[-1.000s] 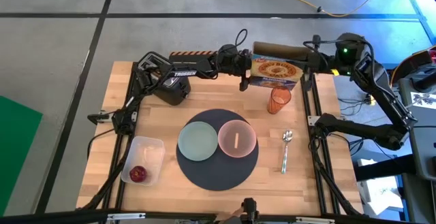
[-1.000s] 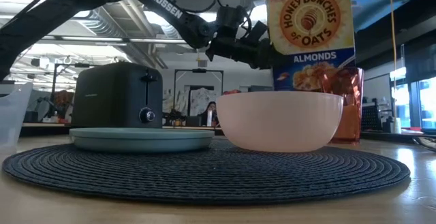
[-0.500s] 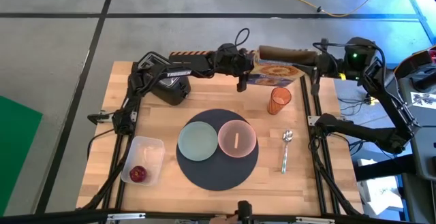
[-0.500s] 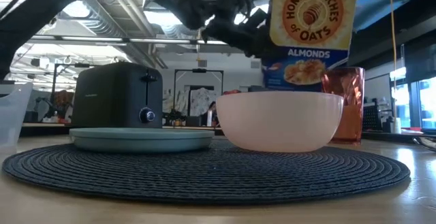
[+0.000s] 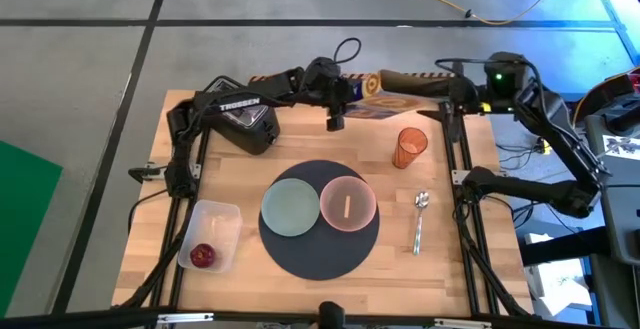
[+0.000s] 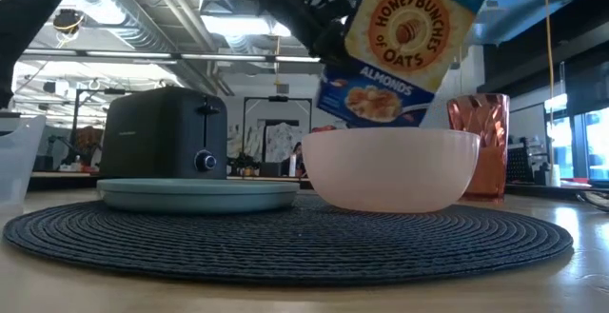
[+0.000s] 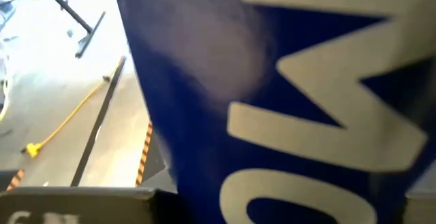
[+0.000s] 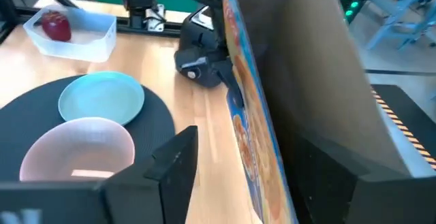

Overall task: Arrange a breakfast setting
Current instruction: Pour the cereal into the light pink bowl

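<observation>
A Honey Bunches of Oats cereal box point(image 6: 404, 47) hangs tilted over the table's far middle point(image 5: 390, 109). My left gripper point(image 5: 343, 104) reaches in from the left and is shut on it. My right gripper point(image 5: 447, 104) stands open at the box's right end, one finger on either side of the box point(image 8: 248, 135). On the round dark mat point(image 5: 320, 254) lie the pale green plate point(image 5: 290, 207) and the pink bowl point(image 5: 347, 204). The orange cup point(image 5: 408, 147) and the spoon point(image 5: 420, 219) are on the wood to the mat's right. My left gripper holds the box at its left edge point(image 6: 333, 42), coming slanted downward from the table's left; its wrist view shows only the blue narrow side point(image 7: 272, 115). The box is lifted clear of the table, its top leaning toward the table's right. Whether my right gripper touches the box, I cannot tell.
A black toaster point(image 5: 250, 124) stands at the far left under the left arm. A clear tub point(image 5: 210, 234) holding a red fruit point(image 5: 203, 256) sits near the left front. Bare wood lies in front of the mat and between the tub and the mat.
My left gripper has taken hold of the box's left edge and has gone toward the table's left and far edge. The box, upright before, has tipped: its bottom has swung left and its top leans right.
</observation>
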